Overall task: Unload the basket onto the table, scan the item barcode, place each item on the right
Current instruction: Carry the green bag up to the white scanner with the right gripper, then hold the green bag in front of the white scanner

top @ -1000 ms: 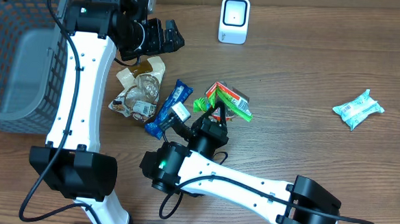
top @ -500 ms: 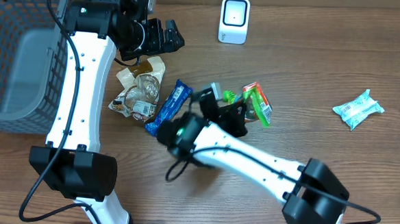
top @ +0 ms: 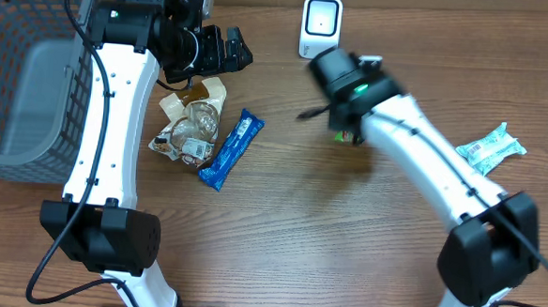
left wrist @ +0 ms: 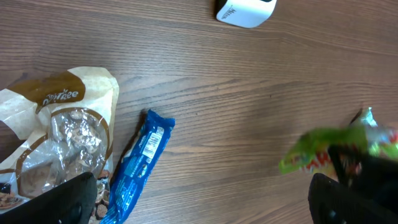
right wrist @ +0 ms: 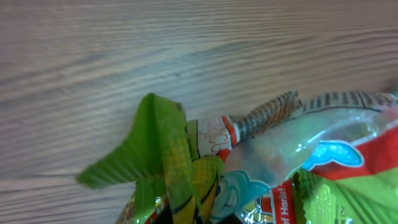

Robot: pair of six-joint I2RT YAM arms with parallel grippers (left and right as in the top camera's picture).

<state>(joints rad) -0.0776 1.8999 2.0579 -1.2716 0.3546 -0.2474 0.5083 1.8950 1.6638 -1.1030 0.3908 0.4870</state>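
Brown wood-grain desk [top: 279,229], grain running left to right. Carries 5 things directly. At the far edge, near the middle: a white scanner box [top: 320,27], standing upright. Left of centre: a blue snack bar [top: 231,149], flat, lying on a diagonal. Just beside its upper-left side, touching or very nearly: a crumpled snack bag [top: 189,121], brown and white with a clear window, contents showing through. Far left: a grey mesh basket [top: 15,83], cut off by the frame edge. Well apart on the right: a pale teal packet [top: 489,149], flat and tilted.
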